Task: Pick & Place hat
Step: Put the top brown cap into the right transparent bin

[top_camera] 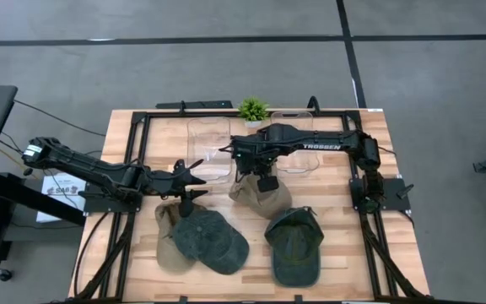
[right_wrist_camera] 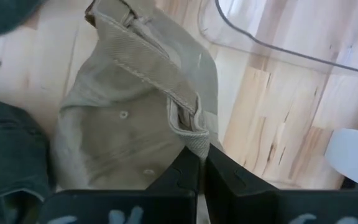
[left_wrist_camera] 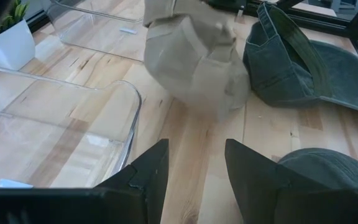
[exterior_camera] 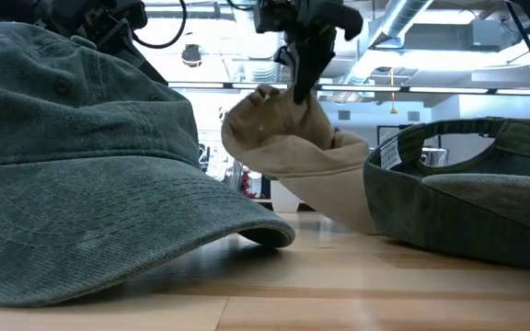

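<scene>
A beige cap hangs tilted from my right gripper, which is shut on it near the table's middle; the low view shows the cap below the fingers. My left gripper is open and holds nothing, just left of the cap; its wrist view shows the beige cap ahead of the open fingers. A grey-green cap lies partly on a tan cap. A dark green cap lies upside down near the front edge. My right gripper pinches a folded edge of the beige cap's rim between its two fingers, coming from above and pointing down. The cap hangs tilted below them, its crown low by the table behind the dark green cap.
Two clear bins stand on the table's far half, with a small potted plant at the far edge between them. A black frame runs around the tabletop. Bare wood shows right of the beige cap.
</scene>
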You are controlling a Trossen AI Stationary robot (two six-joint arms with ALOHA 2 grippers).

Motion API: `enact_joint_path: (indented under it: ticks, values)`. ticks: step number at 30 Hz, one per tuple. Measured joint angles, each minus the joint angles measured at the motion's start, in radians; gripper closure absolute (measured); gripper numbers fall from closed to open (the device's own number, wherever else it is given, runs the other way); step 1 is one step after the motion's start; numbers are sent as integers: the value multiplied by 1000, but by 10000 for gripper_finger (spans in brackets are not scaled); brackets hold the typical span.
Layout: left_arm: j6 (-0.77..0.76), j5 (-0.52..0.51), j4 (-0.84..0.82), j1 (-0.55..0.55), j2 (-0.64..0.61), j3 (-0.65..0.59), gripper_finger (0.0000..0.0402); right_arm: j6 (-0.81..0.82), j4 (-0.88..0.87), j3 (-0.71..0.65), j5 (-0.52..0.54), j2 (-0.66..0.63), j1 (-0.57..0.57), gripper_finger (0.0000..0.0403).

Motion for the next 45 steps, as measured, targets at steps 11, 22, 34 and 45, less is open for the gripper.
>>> enact_joint_path:
  ticks: [11,22,34,45]
  values:
    - [0,0,2,0,0,0,247,6,-83,146,-2,0,26,402]
    - [0,0,7,0,0,0,247,7,-133,274,-2,0,39,402]
    - [0,0,7,0,0,0,247,6,-151,356,-1,0,39,402]
    - [27,0,30,0,0,0,247,6,-148,360,3,0,39,402]
